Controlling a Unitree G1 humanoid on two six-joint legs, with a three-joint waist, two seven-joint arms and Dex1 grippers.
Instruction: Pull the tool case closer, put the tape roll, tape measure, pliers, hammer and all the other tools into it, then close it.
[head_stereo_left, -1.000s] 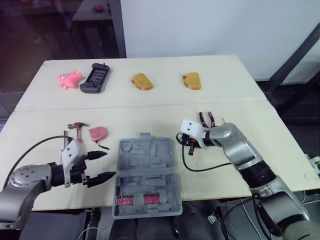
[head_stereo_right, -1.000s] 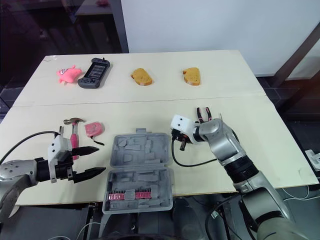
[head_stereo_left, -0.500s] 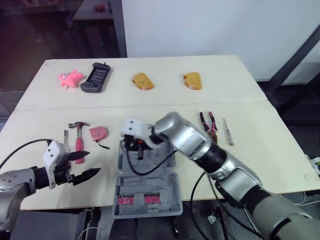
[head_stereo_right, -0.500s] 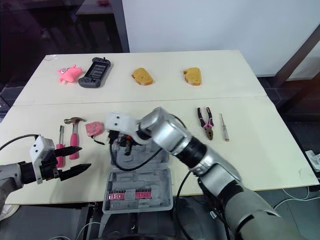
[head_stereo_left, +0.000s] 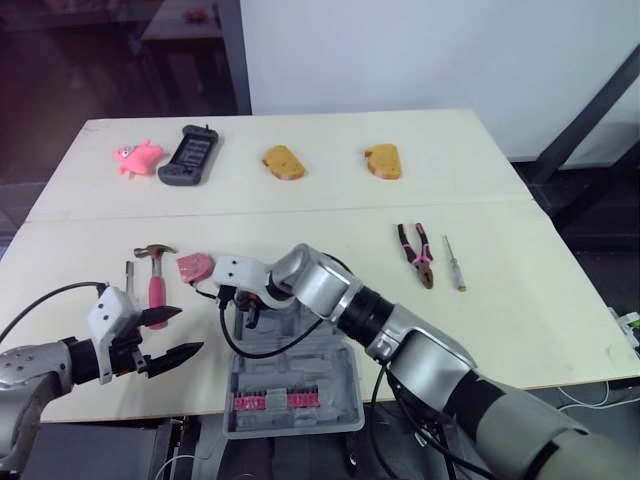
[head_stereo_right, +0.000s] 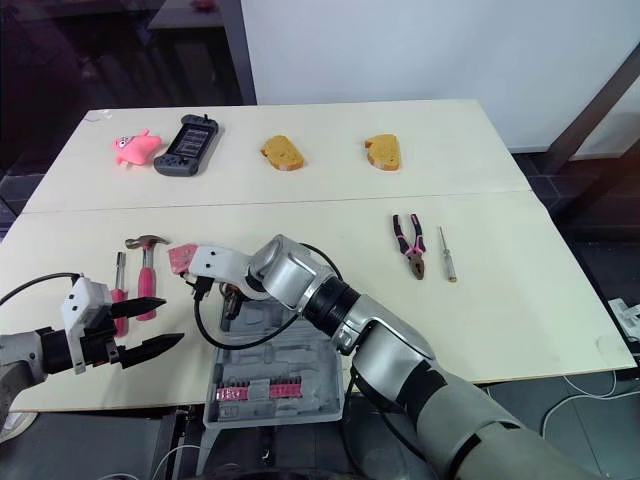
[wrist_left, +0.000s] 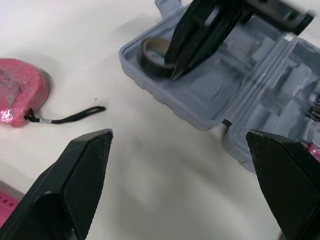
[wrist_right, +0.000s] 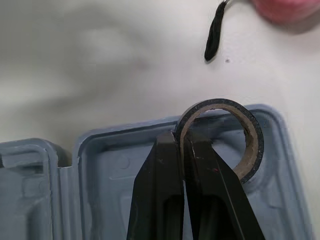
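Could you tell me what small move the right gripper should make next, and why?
Probably open the right gripper and let go: it pinches the wall of the tape roll, and the roll appears to sit in the round corner recess of the tool case.

Along the far edge of the pale wooden table (head_stereo_left: 540, 300), four stray items lay in a row. A pink toy figure (head_stereo_left: 137, 158) sat at the left end, with a black handheld game console (head_stereo_left: 192, 156) just beside it. A golden-brown slice of toast (head_stereo_left: 283, 162) lay near the middle, and a second slice of toast (head_stereo_left: 383, 161) farther right, well apart from the first. A seam ran across the tabletop from side to side, nearer than all four. Behind the table stood a white wall (head_stereo_left: 430, 50), with a dark upright post (head_stereo_left: 233, 55) at its left edge and a dark slanting beam (head_stereo_left: 590, 110) at the right.
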